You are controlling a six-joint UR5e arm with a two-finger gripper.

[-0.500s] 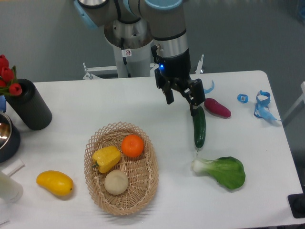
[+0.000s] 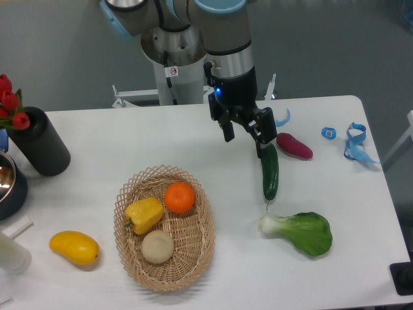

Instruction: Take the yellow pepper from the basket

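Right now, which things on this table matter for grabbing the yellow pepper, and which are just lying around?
Job: yellow pepper, basket, gripper.
Lying about: orange, beige ball, mango, cucumber, bok choy, purple vegetable.

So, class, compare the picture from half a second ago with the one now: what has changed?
Nothing has visibly changed. The gripper still hangs open above the table, up and to the right of the basket, holding nothing. The yellow pepper still lies in the basket beside the orange.
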